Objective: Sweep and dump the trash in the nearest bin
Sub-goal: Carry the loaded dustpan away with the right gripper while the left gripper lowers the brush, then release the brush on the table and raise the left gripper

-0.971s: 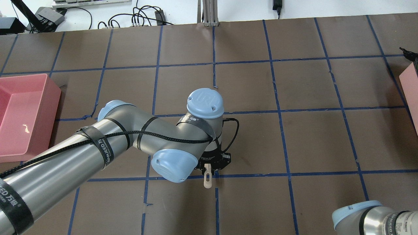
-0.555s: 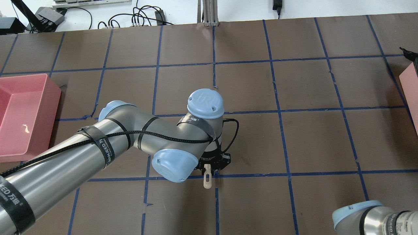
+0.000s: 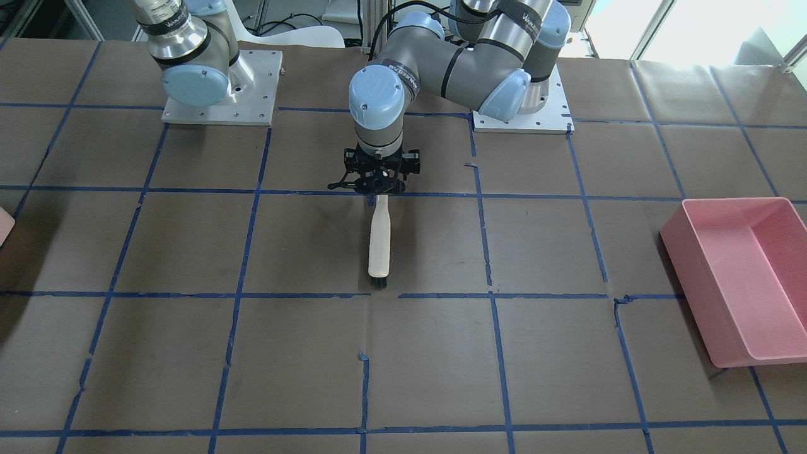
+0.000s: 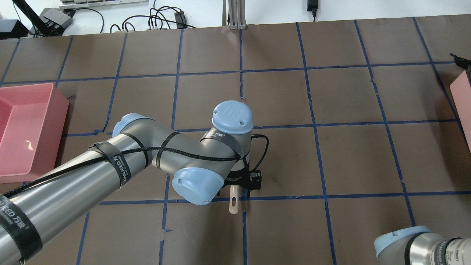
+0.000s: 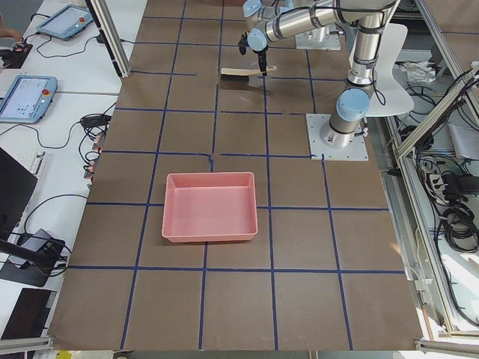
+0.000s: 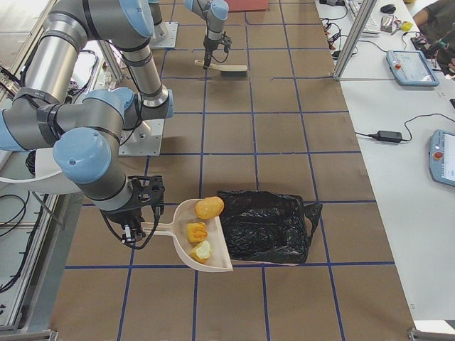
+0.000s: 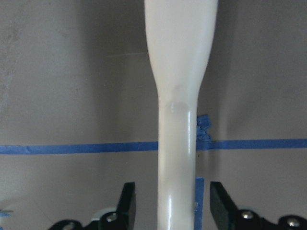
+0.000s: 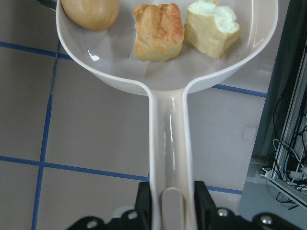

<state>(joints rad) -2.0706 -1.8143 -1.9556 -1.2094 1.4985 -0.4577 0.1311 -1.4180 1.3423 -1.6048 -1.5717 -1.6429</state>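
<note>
Over the middle of the surface [image 3: 189, 252], wide-spread left fingers [image 7: 125, 207] on either side of the cream handle of the brush [image 3: 379, 243], a clear gap on both sides, touching nothing. Lies flat on the brown paper, handle end with its hanging hole toward the robot, dark bristles at the far end just short of a line of blue tape [image 3: 302, 294]; crosses another tape line right under the fingers.

At the robot's right end, right fingers [image 8: 143, 201] closed tight on the handle of the dustpan [image 8: 168, 76]. Carries all the trash in its bowl, side by side: tan potato-shaped piece [image 8: 90, 12] at one side, orange-brown bread-like chunk [image 8: 158, 31] in the middle, pale chunk [image 8: 212, 28] at the other, the last two nearly touching. Points its mouth at a crumpled black bag [image 6: 266, 226] just beside it. Held well above the surface.

At the right edge of the overhead view, only a sliver of the pale pink bin [image 4: 463, 106], a scrap of black plastic at its far corner. Well apart, at the robot's left end, a large pink tub [image 3: 700, 302], open side up.
</note>
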